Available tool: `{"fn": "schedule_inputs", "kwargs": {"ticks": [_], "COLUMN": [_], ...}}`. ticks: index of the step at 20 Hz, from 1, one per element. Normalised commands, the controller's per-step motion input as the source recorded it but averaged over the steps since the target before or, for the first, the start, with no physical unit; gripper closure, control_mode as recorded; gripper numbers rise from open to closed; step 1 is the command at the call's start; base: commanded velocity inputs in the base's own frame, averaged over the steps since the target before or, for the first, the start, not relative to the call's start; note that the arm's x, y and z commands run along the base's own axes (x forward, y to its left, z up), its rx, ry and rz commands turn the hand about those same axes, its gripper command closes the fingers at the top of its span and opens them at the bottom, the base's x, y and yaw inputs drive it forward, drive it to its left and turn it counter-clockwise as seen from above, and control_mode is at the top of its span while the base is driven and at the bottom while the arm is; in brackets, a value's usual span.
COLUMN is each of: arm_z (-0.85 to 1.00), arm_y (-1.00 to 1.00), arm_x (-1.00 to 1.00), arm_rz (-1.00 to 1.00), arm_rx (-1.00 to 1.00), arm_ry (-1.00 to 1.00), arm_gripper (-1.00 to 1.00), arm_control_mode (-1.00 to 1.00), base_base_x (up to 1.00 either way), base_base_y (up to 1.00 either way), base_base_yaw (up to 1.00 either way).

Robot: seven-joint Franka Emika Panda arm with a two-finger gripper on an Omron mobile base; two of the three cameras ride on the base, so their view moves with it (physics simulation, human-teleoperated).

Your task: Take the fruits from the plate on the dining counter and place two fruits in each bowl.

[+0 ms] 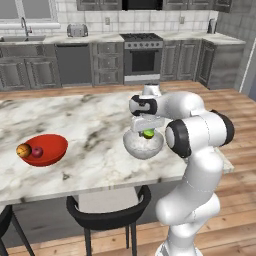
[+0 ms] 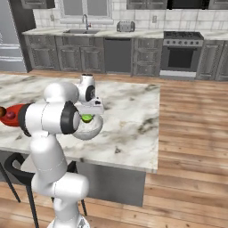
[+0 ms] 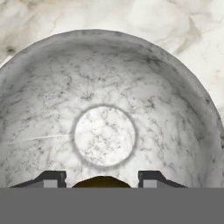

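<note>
1. Marble dining counter (image 1: 90, 125) carries the red bowl (image 1: 50, 152), with 2 fruits inside.
2. My gripper (image 1: 148, 131) clamps the green fruit (image 1: 148, 133) above the glass bowl (image 3: 39, 109).
3. Releasing off-centre may bounce it out.

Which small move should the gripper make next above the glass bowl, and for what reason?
Probably open and drop the fruit. The gripper is shut on the green fruit just above the glass bowl, whose floor looks bare. The red bowl already holds two fruits, an orange one and a dark red one.
</note>
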Motion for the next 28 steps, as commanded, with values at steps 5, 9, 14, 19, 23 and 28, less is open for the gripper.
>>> {"fn": "schedule_inputs", "kwargs": {"ticks": [5, 9, 14, 19, 23, 28], "arm_z": [-0.31, 0.0, -0.15, -0.05, 0.0, 0.0], "arm_y": [0.14, 0.0, 0.0, 0.0, 0.0, 0.0], "arm_x": [0.04, 0.0, 0.1, 0.07, 0.0, 0.03], "arm_rz": [0.0, 0.0, 0.0, 0.0, 0.0, 0.0], "arm_rx": [0.0, 0.0, 0.0, 0.0, 0.0, 0.0], "arm_ry": [0.0, 0.0, 0.0, 0.0, 0.0, 0.0], "arm_gripper": [1.0, 1.0, 1.0, 1.0, -1.0, -1.0], "arm_control_mode": [-1.0, -1.0, -1.0, -1.0, -1.0, -1.0], "base_base_x": [0.0, 0.0, 0.0, 0.0, 0.0, 0.0], "base_base_y": [0.0, 0.0, 0.0, 0.0, 0.0, 0.0], "base_base_yaw": [0.0, 0.0, 0.0, 0.0, 0.0, 0.0]}}
